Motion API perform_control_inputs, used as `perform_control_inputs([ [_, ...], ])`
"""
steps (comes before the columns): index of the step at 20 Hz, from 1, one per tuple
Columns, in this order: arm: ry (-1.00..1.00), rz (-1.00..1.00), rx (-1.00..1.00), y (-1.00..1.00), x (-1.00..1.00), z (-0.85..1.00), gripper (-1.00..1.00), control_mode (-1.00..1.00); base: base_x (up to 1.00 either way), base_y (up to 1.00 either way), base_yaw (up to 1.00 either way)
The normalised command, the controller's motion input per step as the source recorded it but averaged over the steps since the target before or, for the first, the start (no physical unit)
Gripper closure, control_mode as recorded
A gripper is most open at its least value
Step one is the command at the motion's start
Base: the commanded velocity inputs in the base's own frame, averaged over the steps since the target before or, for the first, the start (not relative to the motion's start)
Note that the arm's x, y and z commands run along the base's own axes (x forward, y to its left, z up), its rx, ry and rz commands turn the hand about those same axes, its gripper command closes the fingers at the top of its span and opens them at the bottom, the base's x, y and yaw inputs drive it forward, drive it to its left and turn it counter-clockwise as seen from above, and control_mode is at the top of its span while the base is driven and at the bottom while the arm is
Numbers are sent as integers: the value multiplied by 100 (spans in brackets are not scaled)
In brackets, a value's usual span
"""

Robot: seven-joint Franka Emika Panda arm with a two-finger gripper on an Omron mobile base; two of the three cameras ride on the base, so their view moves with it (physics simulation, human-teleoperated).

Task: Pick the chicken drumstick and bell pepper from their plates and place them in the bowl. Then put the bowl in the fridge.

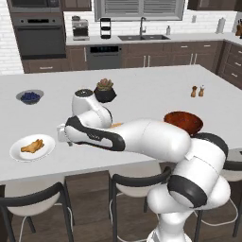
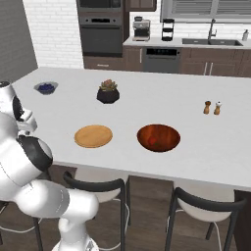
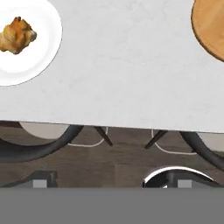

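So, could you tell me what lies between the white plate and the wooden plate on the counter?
Nothing: in the hand view the counter is bare between the white plate holding the drumstick and the wooden plate.

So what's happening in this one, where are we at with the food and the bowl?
The bell pepper already lies in the reddish-brown bowl, and the wooden plate beside it is bare. The chicken drumstick sits untouched on the white plate near the counter's front edge. The arm stretches toward that side, its hand camera looking down on the drumstick and plate. Nothing shows whether the gripper is open or shut.
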Motion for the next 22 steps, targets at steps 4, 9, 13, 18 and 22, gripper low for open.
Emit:
perform_control_inputs([
  [4,0,32,0,83,3,13,-100,-100,0,0,0],
  [9,0,46,-4,48,1,2,-100,-100,0,0,0],
  [13,0,35,-21,44,0,0,-100,-100,0,0,0],
  [18,-11,16,-21,21,6,0,-100,-100,0,0,0],
  [22,-24,21,-6,0,16,0,-100,-100,0,0,0],
])
